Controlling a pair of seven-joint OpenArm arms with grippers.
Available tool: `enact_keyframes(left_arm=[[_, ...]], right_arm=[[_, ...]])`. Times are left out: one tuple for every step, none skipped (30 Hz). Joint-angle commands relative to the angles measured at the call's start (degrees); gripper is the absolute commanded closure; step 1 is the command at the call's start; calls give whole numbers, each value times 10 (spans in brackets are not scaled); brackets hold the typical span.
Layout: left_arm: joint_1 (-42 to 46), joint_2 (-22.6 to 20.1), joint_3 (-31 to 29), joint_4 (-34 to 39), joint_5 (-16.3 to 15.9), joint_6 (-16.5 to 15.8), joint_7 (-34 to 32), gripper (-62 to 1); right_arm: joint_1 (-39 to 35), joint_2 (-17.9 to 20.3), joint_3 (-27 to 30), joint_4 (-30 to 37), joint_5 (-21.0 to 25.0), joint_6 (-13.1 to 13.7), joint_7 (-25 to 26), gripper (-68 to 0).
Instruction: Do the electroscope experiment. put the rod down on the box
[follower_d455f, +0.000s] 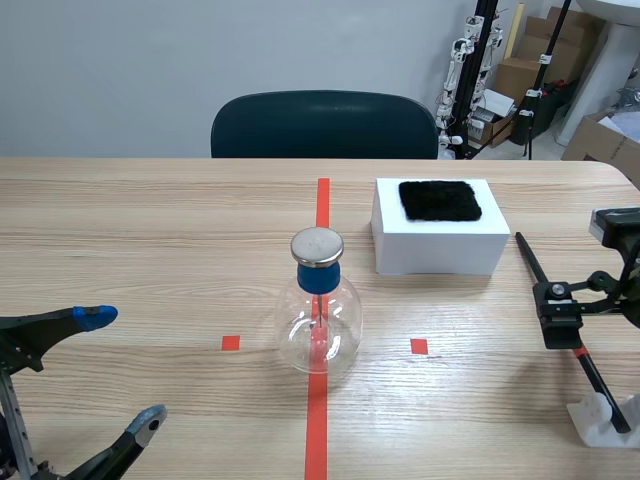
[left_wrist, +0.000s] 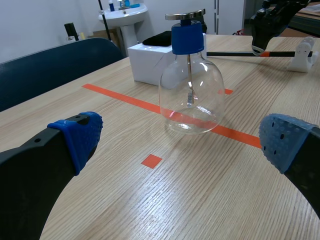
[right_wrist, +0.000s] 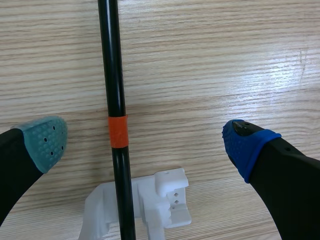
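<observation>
Nearest, at the table's (follower_d455f: 150, 230) near left: left gripper (follower_d455f: 122, 370), fingers spread wide, blue pad (follower_d455f: 95, 318) uppermost, nothing between them and nothing touched. Bare wood ahead of it as far as the flask, with one small red tape square (follower_d455f: 231, 343) on the way.

At the middle, on the long red tape line (follower_d455f: 322, 200): glass flask (follower_d455f: 318, 330), upright, closed by a blue stopper (follower_d455f: 317, 278) under a flat metal disc (follower_d455f: 317, 246). Thin stem (left_wrist: 189, 80) hanging inside, its lower end hard to make out through the glass. Open tabletop all round.

Farther back and to the right: white box (follower_d455f: 440, 250), with a black cloth (follower_d455f: 440, 200) lying flat on its top and a white margin left on every side. Well apart from the flask. Only a narrow strip of bare wood between its right wall and the rod's far tip.

At the right: black rod (follower_d455f: 529, 260) with an orange band (right_wrist: 118, 131), lying aslant beside the box, not on it. Near end seated in a white stand (follower_d455f: 598, 414); far end pointing toward the box's right side, contact with the table not discernible. Directly over the rod, near the band: right gripper (right_wrist: 145, 144), fingers released and set wide, one on each side. Rod closer to the grey-green pad (right_wrist: 45, 142), touched by neither pad. Table's right edge close beside this arm; arm and stand cut off at the scene view's right. Behind the far edge: back of a dark chair (follower_d455f: 325, 125).
</observation>
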Motion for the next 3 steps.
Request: enact_keyframes(left_arm=[[-2,-7,-7,6,-8,1,-9,-623],[-2,-7,-7,6,-8,1,-9,-623],[-2,-7,-7,6,-8,1,-9,-623]], right_arm=[[11,6,1,12,1,0,2,-640],[11,6,1,12,1,0,2,-640],[11,6,1,12,1,0,2,-640]])
